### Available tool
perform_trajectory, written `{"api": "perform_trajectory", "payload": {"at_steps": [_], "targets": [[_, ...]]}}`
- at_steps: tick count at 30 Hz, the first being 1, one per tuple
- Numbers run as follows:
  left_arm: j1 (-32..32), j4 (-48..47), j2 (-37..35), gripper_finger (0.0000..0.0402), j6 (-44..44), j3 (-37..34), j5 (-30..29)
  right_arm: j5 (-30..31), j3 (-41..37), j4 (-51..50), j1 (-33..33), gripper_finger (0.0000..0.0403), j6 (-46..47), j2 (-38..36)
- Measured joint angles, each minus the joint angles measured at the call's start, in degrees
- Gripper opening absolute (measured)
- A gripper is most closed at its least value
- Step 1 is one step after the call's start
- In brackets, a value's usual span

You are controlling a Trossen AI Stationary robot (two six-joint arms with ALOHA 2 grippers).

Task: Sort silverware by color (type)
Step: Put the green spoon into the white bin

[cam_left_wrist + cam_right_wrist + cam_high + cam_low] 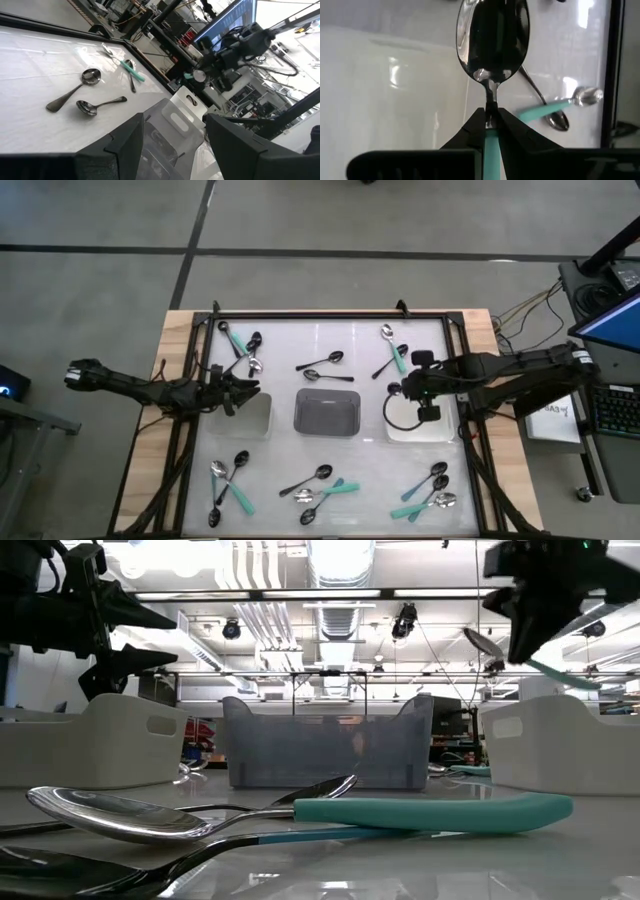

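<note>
Spoons lie in groups on the white table: black, shiny silver and mint-green-handled ones at the far left (245, 345), far middle (325, 365), far right (393, 355), near left (228, 480), near middle (320, 485) and near right (430, 492). My right gripper (403, 388) is over the far left corner of the right white tray (420, 425), shut on a spoon with a shiny bowl (492, 40) and a mint-green handle. My left gripper (243, 392) is open in the air (174, 118) by the left white tray (255, 418) and touches nothing. My right gripper (491, 112) pinches the spoon between its two fingers at the neck (491, 100), where the green handle meets the metal. The bowl sticks out past the fingertips and the handle (491, 150) runs back between them. The spoon is lifted clear and tilted (483, 643), handle end lower.
A grey tray (328, 412) sits in the middle between the two white ones. A black frame (330, 315) runs round the table. Cables and a computer desk (600, 380) stand beyond the right edge. The room's shelves show behind the trays in the low view.
</note>
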Motion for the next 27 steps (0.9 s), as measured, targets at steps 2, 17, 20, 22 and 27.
{"api": "perform_trajectory", "payload": {"at_steps": [2,17,20,22,27], "targets": [[0.0,0.0,0.0,0.0198,0.0,0.0,0.0,-1.3,2.8,-1.7,1.0,0.0022,5.6,1.9],[0.0,0.0,0.1,0.0198,0.0,0.0,0.0,-13.9,-0.1,-11.2,7.9,0.0022,19.0,15.3],[0.0,0.0,0.1,0.0198,0.0,0.0,0.0,-13.9,-0.4,-9.7,7.9,0.0022,18.0,15.3],[0.0,0.0,0.1,0.0198,0.0,0.0,0.0,-13.6,-0.4,-8.6,7.9,0.0022,18.0,15.1],[0.0,0.0,0.1,0.0198,0.0,0.0,0.0,-10.7,-0.5,-8.1,7.9,0.0032,24.1,14.8]]}}
